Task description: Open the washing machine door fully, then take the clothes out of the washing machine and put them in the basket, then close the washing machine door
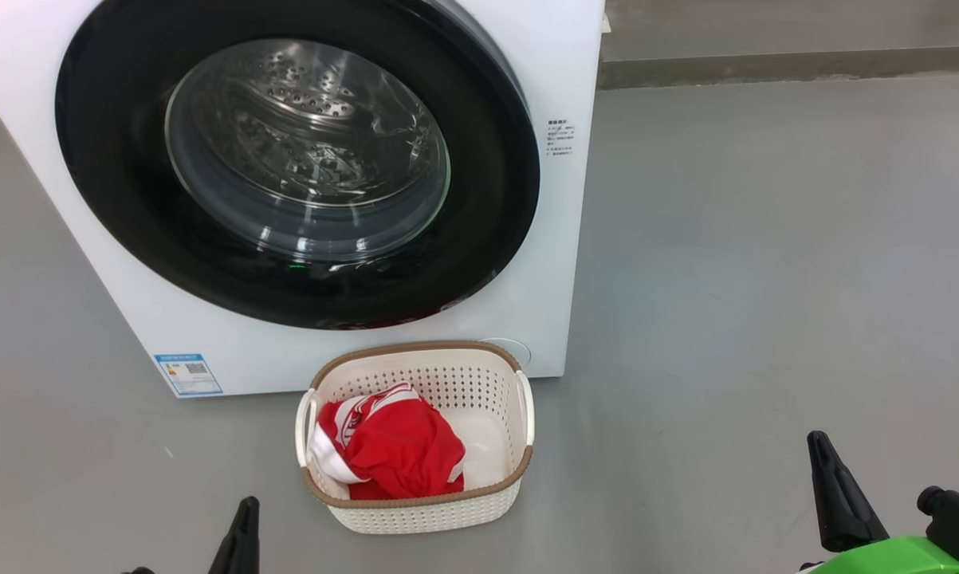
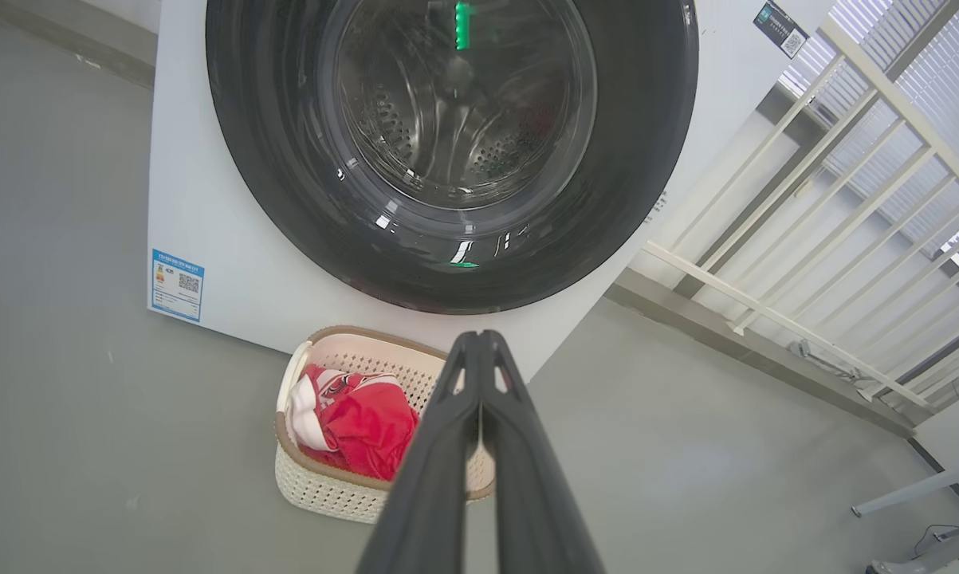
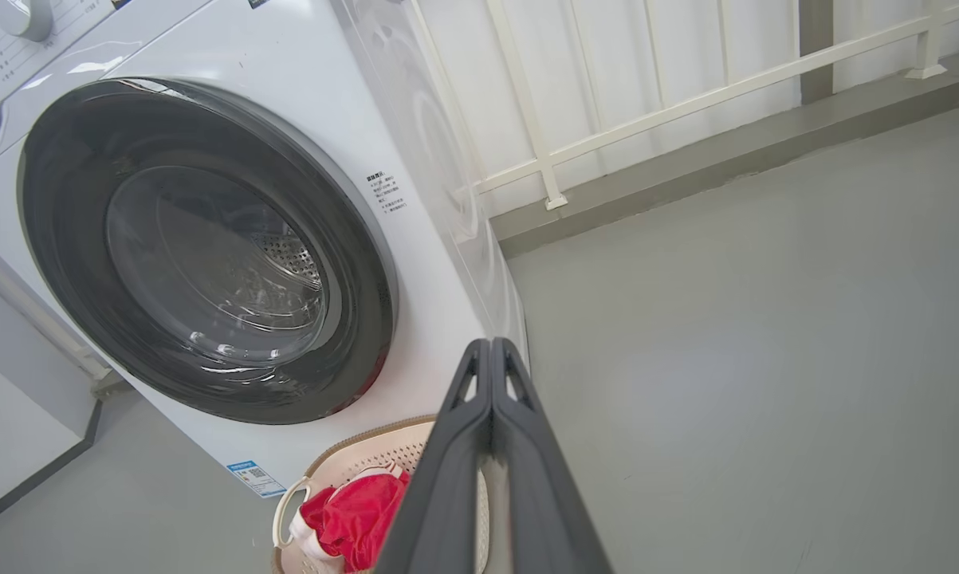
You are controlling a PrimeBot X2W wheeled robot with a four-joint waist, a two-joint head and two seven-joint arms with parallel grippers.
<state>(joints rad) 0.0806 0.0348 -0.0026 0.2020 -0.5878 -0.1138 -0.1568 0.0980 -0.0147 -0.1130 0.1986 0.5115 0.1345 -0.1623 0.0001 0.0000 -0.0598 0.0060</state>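
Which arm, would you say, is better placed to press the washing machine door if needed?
Probably left: the left pincer faces the washing machine door; the right pincer points past it.

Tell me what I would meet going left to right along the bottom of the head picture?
left gripper → basket with the red clothes inside → right gripper. The washing machine stretches across behind the first two, so it has no clear place in the line.

The blue label [image 1: 188, 373] (with QR code) on the washing machine [image 1: 555, 263] is illegible.
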